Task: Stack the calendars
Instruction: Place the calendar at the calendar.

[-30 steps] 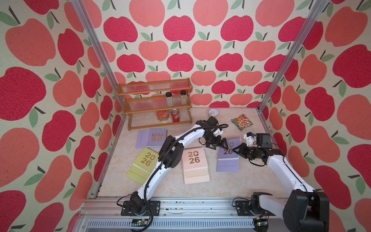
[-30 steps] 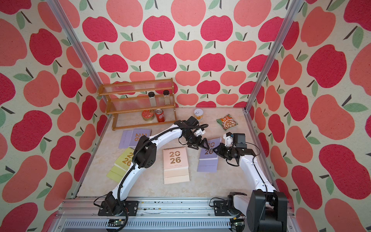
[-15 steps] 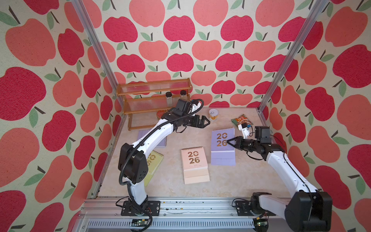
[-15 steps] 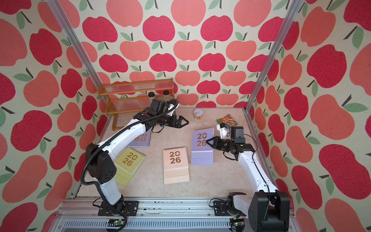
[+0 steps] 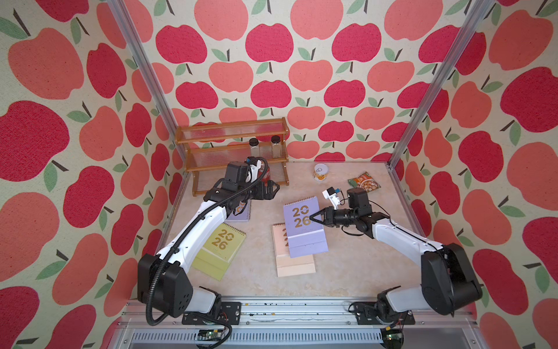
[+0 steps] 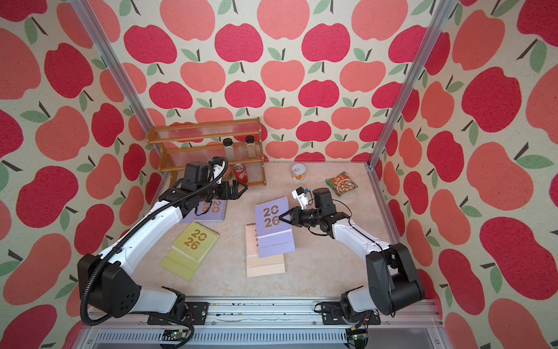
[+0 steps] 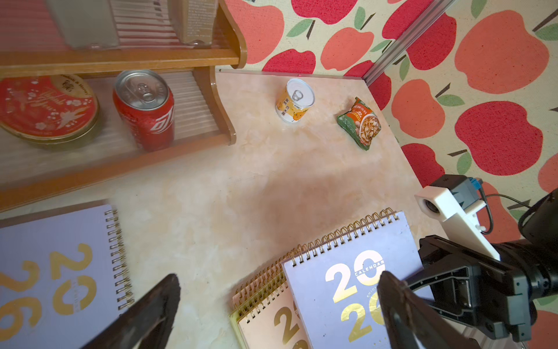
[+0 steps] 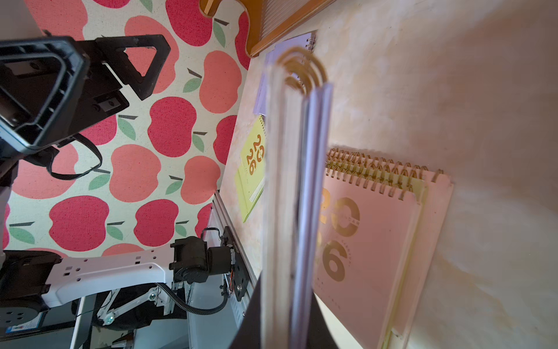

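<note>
My right gripper [image 5: 314, 218] [image 6: 284, 216] [image 8: 290, 317] is shut on the side edge of a lilac calendar [image 5: 305, 229] [image 6: 273, 232] [image 8: 297, 196]. That calendar is held over a stack with a pale pink calendar [image 5: 294, 267] [image 8: 362, 241] on top and a yellow-green layer showing beneath it. My left gripper [image 5: 271, 191] [image 6: 240, 191] [image 7: 277, 276] is open and holds nothing. It is above a second lilac calendar [image 5: 243, 211] [image 7: 54, 272] that lies by the rack. A yellow-green calendar [image 5: 222, 246] [image 6: 194, 243] lies at the front left.
A wooden rack [image 5: 232, 157] at the back left holds a red soda can [image 7: 145, 108], a red tin [image 7: 45, 108] and two jars. A small yellow can [image 5: 320, 172] and a green snack packet [image 5: 363, 182] sit on the table at the back right.
My left gripper has drawn back to the rack side. My right gripper has carried the lilac calendar leftwards over the pink stack.
</note>
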Motion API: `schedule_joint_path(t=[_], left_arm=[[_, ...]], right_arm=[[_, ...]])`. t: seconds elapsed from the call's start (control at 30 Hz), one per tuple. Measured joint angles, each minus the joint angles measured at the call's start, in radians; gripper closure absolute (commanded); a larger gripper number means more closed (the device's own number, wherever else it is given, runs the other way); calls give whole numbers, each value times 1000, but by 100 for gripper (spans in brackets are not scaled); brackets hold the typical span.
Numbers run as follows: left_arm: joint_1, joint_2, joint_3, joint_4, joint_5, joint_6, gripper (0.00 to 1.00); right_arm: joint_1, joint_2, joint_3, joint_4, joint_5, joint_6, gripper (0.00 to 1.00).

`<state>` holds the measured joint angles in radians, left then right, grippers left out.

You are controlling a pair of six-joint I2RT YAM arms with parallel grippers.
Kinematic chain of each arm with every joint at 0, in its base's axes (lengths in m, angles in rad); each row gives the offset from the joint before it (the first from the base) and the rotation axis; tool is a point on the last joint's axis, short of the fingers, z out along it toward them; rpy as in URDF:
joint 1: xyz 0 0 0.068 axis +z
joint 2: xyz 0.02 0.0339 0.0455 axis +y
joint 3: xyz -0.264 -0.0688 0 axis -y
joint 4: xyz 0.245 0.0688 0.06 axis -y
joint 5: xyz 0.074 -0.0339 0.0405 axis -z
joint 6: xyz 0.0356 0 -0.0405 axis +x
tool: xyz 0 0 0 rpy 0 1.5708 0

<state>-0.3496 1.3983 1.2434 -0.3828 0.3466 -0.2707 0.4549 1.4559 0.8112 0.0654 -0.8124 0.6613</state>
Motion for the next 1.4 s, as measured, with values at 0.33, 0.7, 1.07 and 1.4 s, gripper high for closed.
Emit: schedule_joint_path(t=[0.33, 0.7, 1.07, 1.4], left_arm=[[52, -58, -56, 0, 1, 0, 0], [62, -61, -67, 0, 6, 0, 0], [64, -61, -67, 0, 13, -1, 0], [64, -60, -67, 0, 28, -5, 0]], right_arm=[[117, 148, -5, 200, 8, 133, 100], [135, 150, -76, 293, 22, 205, 100], [139, 142, -127, 301, 28, 212, 100], [141, 129, -144, 300, 36, 216, 100]])
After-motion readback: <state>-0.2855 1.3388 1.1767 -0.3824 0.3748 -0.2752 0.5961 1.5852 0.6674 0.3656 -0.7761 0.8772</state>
